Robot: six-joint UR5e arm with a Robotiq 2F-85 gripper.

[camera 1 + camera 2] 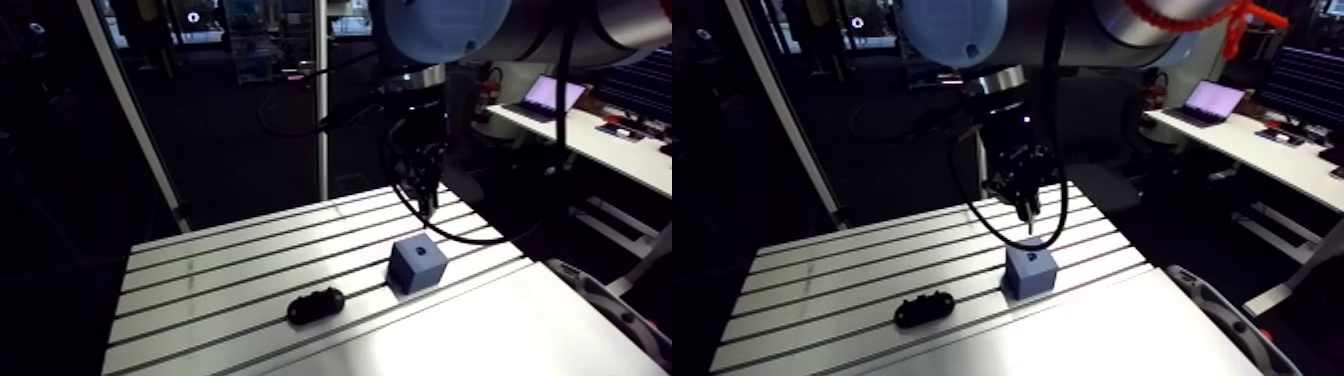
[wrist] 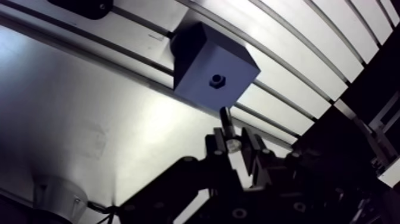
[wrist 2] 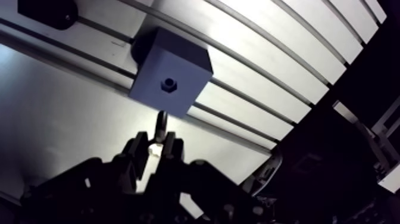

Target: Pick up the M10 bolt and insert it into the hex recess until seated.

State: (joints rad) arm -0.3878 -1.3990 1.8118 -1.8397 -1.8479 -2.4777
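The slotted tabletop (image 1: pixel 230 270) gave the blue block (image 1: pixel 418 264) plenty of open room, and the only other thing on it was a small black part (image 1: pixel 316 305) lying apart along a slot. The hand (image 2: pixel 233 145) hung above the block, clenched on the bolt (image 2: pixel 226 121), with the shank pointing down. So I'd say pickup was done and insertion hadn't started. The tip looked a bit off from the hex recess (image 2: pixel 218 79), so the next move probably called for lining it up, then going straight down.

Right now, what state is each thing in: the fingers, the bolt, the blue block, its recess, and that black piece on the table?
blue block: standing on the table, hex recess facing up
hex recess: empty
fingers: shut on the bolt
bolt: held, short of the hex recess, not inserted
black piece: lying on the table, apart from the blue block
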